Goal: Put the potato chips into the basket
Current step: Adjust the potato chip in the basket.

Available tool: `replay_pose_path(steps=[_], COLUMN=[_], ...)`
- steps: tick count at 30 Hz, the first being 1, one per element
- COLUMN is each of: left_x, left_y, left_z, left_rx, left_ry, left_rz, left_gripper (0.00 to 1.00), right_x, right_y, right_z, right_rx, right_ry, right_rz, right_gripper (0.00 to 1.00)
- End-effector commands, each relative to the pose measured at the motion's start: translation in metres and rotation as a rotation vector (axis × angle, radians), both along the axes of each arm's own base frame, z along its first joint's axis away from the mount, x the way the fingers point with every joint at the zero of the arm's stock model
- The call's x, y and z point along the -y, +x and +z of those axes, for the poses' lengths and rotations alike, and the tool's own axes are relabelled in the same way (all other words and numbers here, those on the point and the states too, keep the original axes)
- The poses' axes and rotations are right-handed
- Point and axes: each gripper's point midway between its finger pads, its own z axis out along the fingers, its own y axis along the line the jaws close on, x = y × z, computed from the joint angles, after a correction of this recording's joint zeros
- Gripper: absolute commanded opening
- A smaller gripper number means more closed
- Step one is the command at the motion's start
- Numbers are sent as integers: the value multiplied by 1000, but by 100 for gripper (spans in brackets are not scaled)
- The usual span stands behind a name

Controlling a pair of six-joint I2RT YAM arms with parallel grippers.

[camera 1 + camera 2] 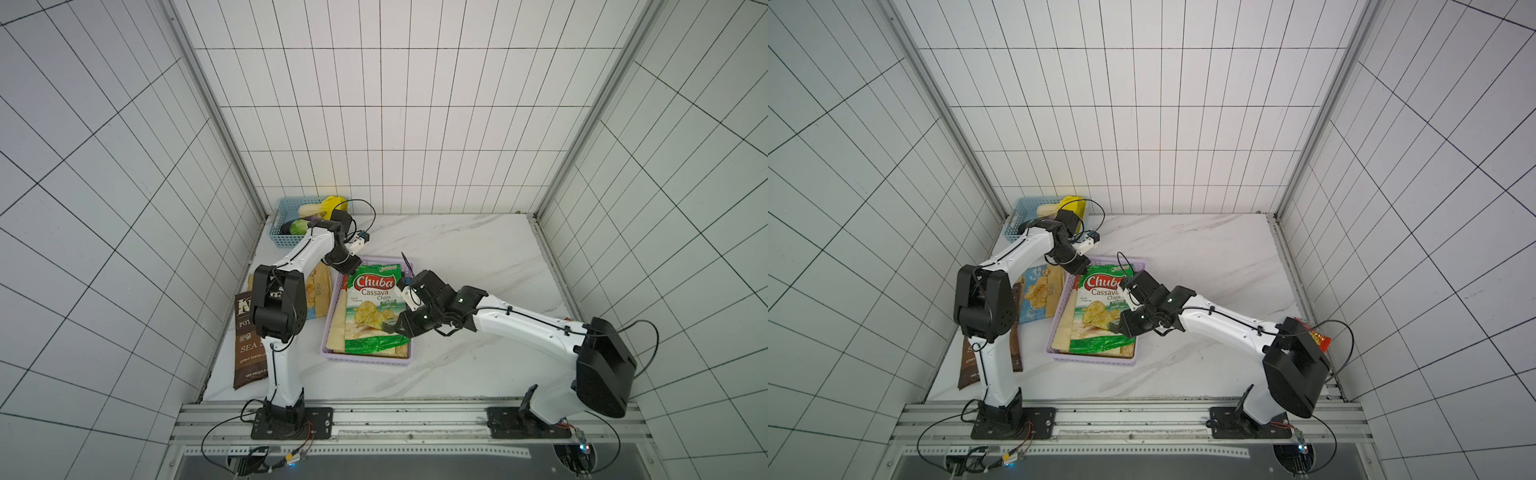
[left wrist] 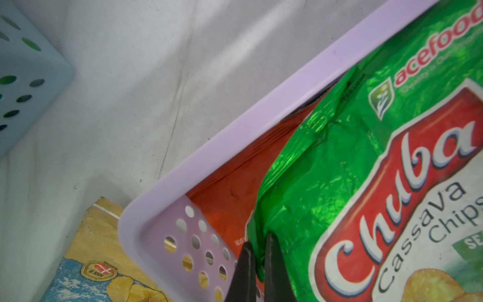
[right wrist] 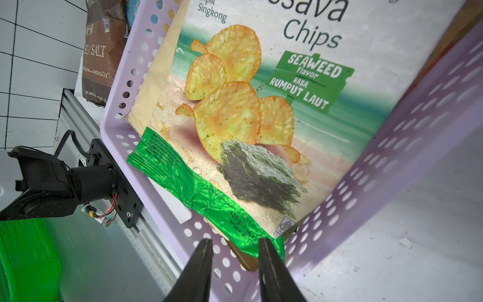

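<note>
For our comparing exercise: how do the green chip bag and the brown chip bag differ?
The green bag lies in the purple basket; the brown bag lies on the table. The left claw pinches the green bag's edge; no claw holds the brown bag. Both lie flat.

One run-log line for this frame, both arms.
left gripper: shut on Chuba bag edge | right gripper: open | Chuba bag: atop stack in lilac basket | brown bag: outside

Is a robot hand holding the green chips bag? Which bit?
The left gripper pinches the green Chuba bag by its side edge, near a top corner. The right gripper is open, holding nothing.
</note>
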Motion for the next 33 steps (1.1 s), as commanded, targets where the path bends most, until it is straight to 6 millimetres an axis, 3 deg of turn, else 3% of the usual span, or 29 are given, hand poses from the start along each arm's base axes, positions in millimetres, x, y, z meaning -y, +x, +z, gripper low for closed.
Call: replay_pose_path(steps=[1, 9, 13, 18, 25, 29, 33], left_x=[2, 2, 3, 1, 7, 9, 11], left_y=[12, 9, 7, 3, -4, -4, 2], left_z=[19, 19, 21, 17, 16, 16, 16], left_rx=[80, 75, 73, 65, 47, 48, 65], left_ry=[-34, -34, -38, -25, -49, -49, -49], left_rz=[19, 14, 8, -1, -12, -20, -26], left_gripper=[0, 0, 0, 0, 0, 0, 0], right_x=[-8, 22, 43, 65, 103, 98, 78], right_y=[4, 17, 23, 24, 38, 39, 38], right_z=[-8, -35, -44, -61, -63, -56, -32], right_rx=[8, 65, 92, 68, 108, 105, 130], right_ry=[-9, -190, -301, -398, -506, -474, -374], right_rz=[-12, -76, -101, -134, -225, -203, -150], right_gripper=[32, 29, 35, 33, 33, 34, 37])
